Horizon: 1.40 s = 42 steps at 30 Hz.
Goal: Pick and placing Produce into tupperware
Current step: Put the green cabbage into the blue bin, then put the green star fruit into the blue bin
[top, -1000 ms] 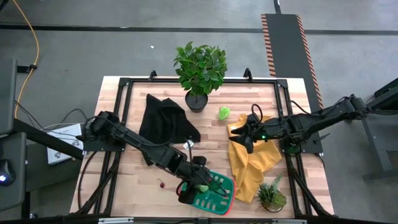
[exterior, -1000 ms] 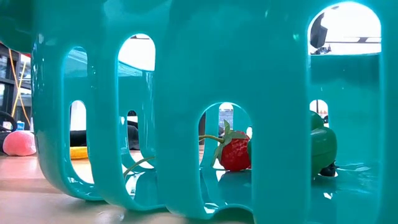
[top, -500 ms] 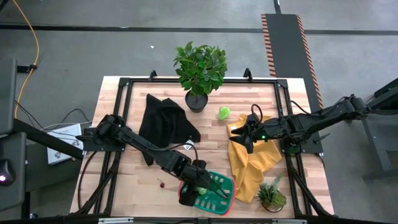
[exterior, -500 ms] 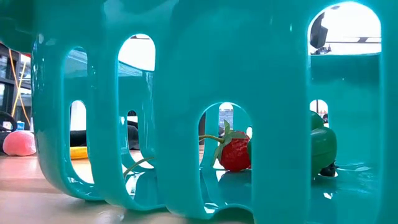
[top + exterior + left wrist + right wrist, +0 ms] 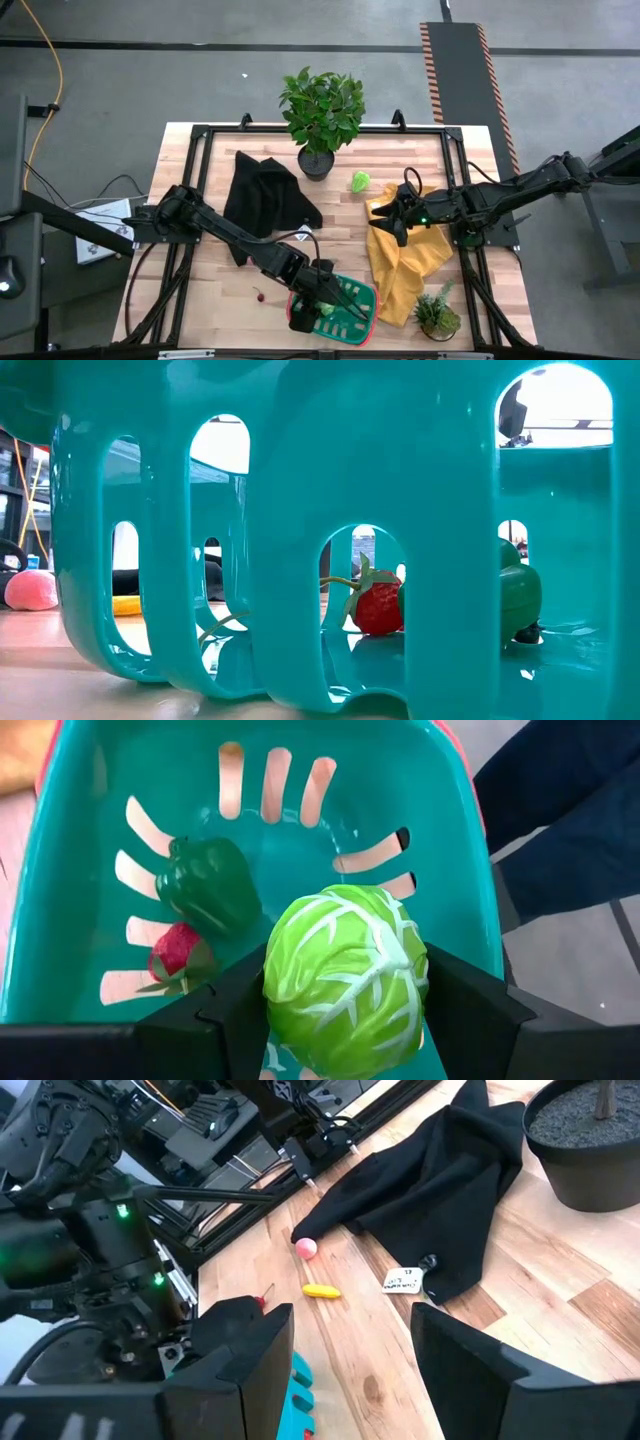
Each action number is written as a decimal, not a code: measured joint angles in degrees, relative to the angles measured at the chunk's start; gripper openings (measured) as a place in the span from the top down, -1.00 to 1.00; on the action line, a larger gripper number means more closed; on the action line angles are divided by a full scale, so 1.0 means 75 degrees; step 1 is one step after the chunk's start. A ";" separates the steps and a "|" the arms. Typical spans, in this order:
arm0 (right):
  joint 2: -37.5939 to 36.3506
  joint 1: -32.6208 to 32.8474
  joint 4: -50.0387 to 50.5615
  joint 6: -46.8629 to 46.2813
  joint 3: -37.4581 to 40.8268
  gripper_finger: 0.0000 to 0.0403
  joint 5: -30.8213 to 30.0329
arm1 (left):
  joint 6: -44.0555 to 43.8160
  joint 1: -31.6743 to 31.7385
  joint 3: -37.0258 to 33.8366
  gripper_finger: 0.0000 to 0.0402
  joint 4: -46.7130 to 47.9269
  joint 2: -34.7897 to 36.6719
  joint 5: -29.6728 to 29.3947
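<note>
Left end effector (image 5: 345, 1020) clamps a cabbage (image 5: 345, 982) above the tupperware (image 5: 80, 840); right end effector (image 5: 350, 1355) seemingly apart, empty.

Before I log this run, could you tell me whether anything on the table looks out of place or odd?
Nothing looks spilled or damaged. The left gripper holds a cabbage over the tupperware, which already holds a green pepper and a strawberry. The one oddity: the yellow cloth lies rumpled beneath the waiting right gripper.
</note>
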<state>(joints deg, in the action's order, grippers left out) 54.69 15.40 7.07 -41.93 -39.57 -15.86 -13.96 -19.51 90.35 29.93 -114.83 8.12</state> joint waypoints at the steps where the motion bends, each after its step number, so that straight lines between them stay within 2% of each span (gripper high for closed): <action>1: -0.0002 0.0000 0.0000 -0.0003 0.0000 0.04 0.0000 | 0.0000 0.0000 0.0000 -0.06 0.0004 0.0000 -0.0002; 20: 0.0000 0.0000 -0.0003 -0.0009 0.0000 0.04 0.0000 | -0.0114 0.0000 0.0000 -0.08 0.0014 0.0000 -0.0082; 31: 0.0000 0.0000 -0.0003 -0.0026 0.0000 0.04 0.0000 | -0.0117 0.0000 0.0000 -0.38 0.0014 0.0003 -0.0087; 42: 0.0000 0.0000 -0.0003 -0.0005 0.0000 0.04 0.0000 | -0.0122 0.0000 0.0000 -0.29 0.0012 0.0006 -0.0087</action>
<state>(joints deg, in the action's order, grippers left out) 54.70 15.40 7.05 -41.97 -39.57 -15.86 -14.87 -19.51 90.35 30.02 -114.78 7.46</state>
